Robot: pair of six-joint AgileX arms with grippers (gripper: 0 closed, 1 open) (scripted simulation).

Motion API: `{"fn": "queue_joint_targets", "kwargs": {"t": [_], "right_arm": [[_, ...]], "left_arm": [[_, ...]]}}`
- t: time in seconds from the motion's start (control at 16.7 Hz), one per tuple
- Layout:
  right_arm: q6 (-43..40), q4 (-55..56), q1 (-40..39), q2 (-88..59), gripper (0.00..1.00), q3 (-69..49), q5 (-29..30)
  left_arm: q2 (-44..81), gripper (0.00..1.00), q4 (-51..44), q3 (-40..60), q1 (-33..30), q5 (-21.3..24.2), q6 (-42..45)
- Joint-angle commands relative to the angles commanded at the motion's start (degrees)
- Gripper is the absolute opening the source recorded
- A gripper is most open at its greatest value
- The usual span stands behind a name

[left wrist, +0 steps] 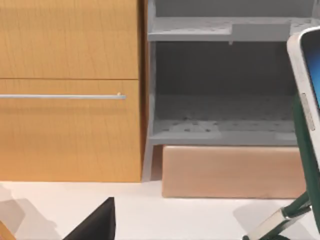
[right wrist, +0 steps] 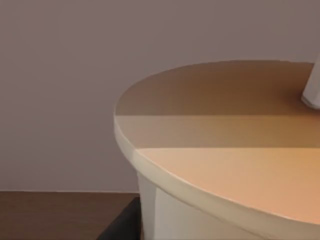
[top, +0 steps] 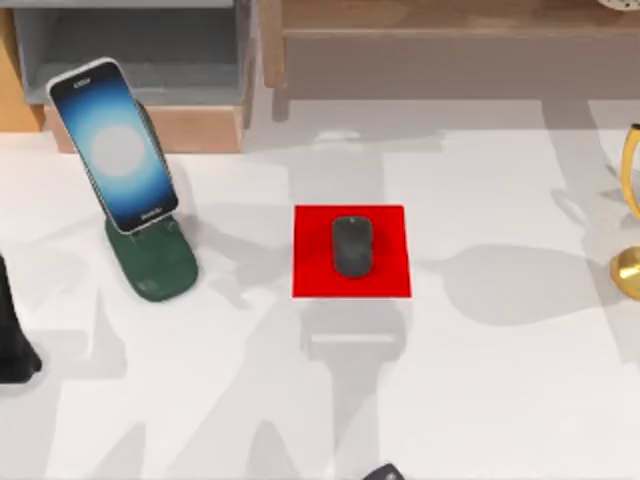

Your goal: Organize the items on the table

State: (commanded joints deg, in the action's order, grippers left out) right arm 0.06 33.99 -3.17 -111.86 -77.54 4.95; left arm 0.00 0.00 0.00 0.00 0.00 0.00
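Observation:
The dark grey mouse [top: 352, 246] lies on a red mat [top: 310, 280] at the middle of the white table [top: 500, 400]. At the left, the smartphone [top: 113, 146] with its glowing screen leans on a dark green stand [top: 152, 264]; its edge [left wrist: 306, 90] also appears in the left wrist view. My left arm [top: 14, 340] is parked at the table's left edge, and a black part of its gripper [left wrist: 95, 225] points at the shelf. The peach cup's lid [right wrist: 225, 150] and white straw [right wrist: 312, 90] sit very close in the right wrist view, with a dark part of my right gripper [right wrist: 122, 225] beside the cup's wall.
A grey open shelf [top: 140, 50] and a wooden cabinet [left wrist: 70, 90] stand at the back left, with a peach block [left wrist: 230, 172] under the shelf. A gold curved object [top: 630, 250] is at the right edge. A small dark shape [top: 385, 472] pokes in at the front edge.

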Motion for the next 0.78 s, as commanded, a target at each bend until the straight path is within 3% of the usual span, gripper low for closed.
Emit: {"fn": "queue_joint_targets", "kwargs": {"t": [0.66, 0.78], "right_arm": [[0.0, 0.0, 0.0, 0.0, 0.0, 0.0, 0.0], [0.0, 0.0, 0.0, 0.0, 0.15, 0.0, 0.0]], "left_arm": [[0.0, 1.0, 0.0, 0.0, 0.0, 0.0, 0.0], [0.0, 1.0, 0.0, 0.0, 0.0, 0.0, 0.0]]}}
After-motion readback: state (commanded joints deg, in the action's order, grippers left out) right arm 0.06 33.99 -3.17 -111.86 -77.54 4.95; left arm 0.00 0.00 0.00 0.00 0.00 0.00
